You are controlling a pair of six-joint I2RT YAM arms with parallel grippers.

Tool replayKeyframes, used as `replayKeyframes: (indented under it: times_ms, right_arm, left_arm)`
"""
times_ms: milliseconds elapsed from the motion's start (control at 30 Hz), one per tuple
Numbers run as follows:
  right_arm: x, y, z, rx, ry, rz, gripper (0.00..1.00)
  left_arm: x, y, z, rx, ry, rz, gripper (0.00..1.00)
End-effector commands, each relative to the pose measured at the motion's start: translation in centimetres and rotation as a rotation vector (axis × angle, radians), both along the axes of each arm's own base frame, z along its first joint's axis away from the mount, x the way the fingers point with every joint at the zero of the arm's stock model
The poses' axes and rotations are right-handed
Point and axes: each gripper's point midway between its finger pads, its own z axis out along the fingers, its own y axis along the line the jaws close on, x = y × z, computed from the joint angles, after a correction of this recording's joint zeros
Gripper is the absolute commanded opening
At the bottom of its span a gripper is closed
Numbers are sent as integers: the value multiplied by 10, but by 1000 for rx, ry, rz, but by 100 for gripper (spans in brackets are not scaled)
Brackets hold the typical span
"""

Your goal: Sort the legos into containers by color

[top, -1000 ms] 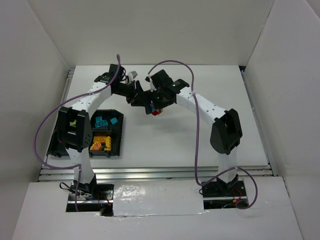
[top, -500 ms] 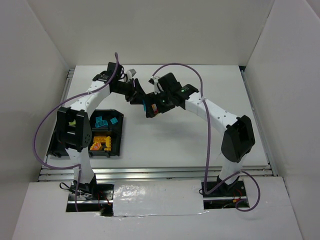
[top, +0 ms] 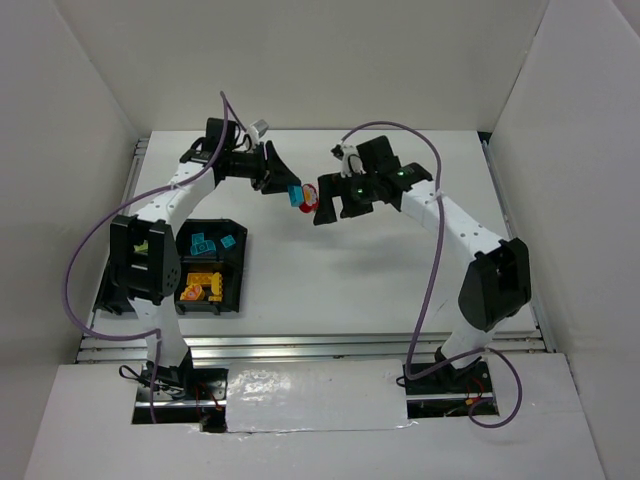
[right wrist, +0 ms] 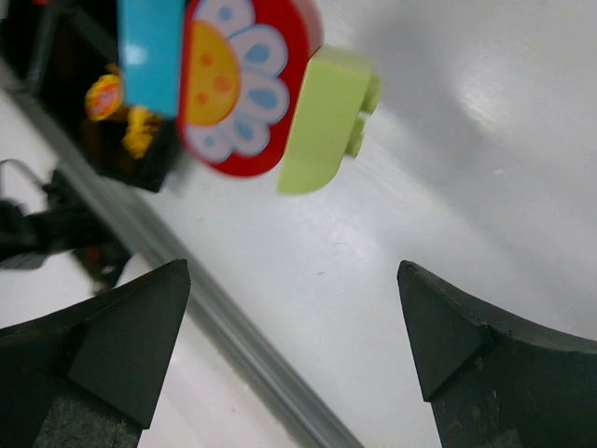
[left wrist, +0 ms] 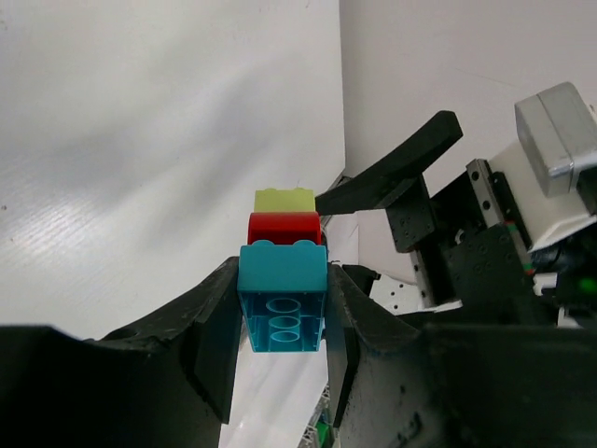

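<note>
Brick stack (left wrist: 283, 271) (three pieces): cyan, red with flower print, lime green. Cyan end clamped in left gripper (left wrist: 284, 280); right gripper (right wrist: 289, 275) gapes, stack beyond its fingertips.

From above, the left arm (top: 150, 262) covered the left side of the black tray (top: 240, 275), its bricks (top: 203, 243) too small to count. The right wrist view cut the blurred cyan brick (right wrist: 149, 51) off at the top edge. In the left wrist view the red brick (left wrist: 284, 227) hid most of the lime brick (left wrist: 283, 199).
</note>
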Motion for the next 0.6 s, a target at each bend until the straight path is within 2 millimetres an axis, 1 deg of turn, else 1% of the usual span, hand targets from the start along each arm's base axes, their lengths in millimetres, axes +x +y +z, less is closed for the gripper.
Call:
replayKeyframes:
  times_ms: [0,33,67,100,133,167,200,233,267,300,333,367,400,433,467,500,567]
  right_arm:
    - [-27,-2,52,222,-37,181,100]
    - [-26,-7,59,270,-27,186,100]
    - [-15,-17,69,341,-28,146,100]
    - [-18,-16,79,421,-10,171,99]
    - [-15,-18,86,474,31,129,100]
    - [-13,-20,85,499,32,115,100]
    - [-4,-21,94,527,-14,107,100]
    - [-5,-19,97,548,-12,116,99]
    - [-4,-17,97,570,18,107,100]
    - [1,-15,102,591,-2,104,100]
    - [-3,-12,105,626,41,108,100]
    - [0,-10,103,649,27,113,100]
    - [1,-9,105,669,27,115,100]
    - [-2,-8,103,691,75,111,100]
    - [0,-6,105,703,54,121,99]
    - [-1,-4,106,706,51,125,100]
    - [-5,0,113,721,35,154,100]
  left_arm:
    - [-5,4,28,-71,-127,-39,0]
    - [-9,2,37,-98,-160,-66,0]
    - [-8,1,43,-115,-220,-88,0]
    - [-12,-2,47,-126,-246,-112,0]
    - [-17,-3,52,-138,-274,-135,0]
    - [-24,-5,58,-160,-298,-167,0]
    - [-26,-7,65,-179,-348,-192,0]
    - [-31,-9,66,-196,-361,-210,0]
    - [-42,-11,79,-235,-373,-242,0]
    - [-49,-14,85,-258,-391,-266,0]
    - [-55,-17,94,-286,-478,-292,0]
    - [-64,-18,100,-324,-437,-315,0]
    - [-73,-23,95,-346,-424,-331,0]
    - [-79,-24,112,-379,-557,-359,0]
    - [-86,-25,116,-414,-500,-358,0]
    - [-91,-27,116,-433,-504,-362,0]
    - [-91,-28,118,-458,-502,-366,0]
